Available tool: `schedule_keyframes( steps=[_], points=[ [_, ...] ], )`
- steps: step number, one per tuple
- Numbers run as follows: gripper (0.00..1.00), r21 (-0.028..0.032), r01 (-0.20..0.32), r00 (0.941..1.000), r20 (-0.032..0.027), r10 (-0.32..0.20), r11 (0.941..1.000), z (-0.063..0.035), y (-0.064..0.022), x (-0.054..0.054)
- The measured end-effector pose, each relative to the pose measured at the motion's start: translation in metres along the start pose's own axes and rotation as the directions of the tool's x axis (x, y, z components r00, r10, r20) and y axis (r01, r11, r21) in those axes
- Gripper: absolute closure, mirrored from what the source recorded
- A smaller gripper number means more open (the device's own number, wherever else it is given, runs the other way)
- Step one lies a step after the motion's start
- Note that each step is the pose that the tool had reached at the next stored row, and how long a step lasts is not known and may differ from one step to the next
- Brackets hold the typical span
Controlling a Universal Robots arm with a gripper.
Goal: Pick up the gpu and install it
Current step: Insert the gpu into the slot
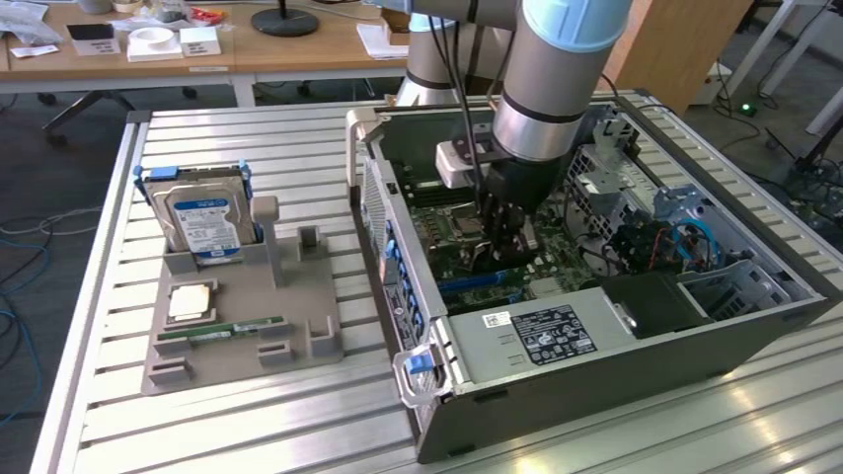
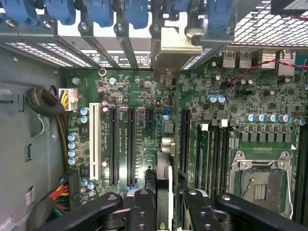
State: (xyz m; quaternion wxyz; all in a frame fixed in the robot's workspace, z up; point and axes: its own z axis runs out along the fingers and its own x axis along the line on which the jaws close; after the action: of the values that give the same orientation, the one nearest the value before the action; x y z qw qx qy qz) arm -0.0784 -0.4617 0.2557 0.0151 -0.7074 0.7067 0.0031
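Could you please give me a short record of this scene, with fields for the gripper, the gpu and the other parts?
gripper: shut on the gpu, inside the open computer case
gpu: edge-on over the motherboard slots; seated or not, cannot tell
grey holder: to the exterior view's left of the case, carrying hard drive, CPU, memory stick
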Motion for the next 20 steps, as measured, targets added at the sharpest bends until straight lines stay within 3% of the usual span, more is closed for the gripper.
schedule_keyframes(
  steps=[20],
  points=[
    [0.73,0.0001,0.000,1.0000,0.0002,0.000,1.0000,0.0014,0.0039,-0.0018]
  ],
)
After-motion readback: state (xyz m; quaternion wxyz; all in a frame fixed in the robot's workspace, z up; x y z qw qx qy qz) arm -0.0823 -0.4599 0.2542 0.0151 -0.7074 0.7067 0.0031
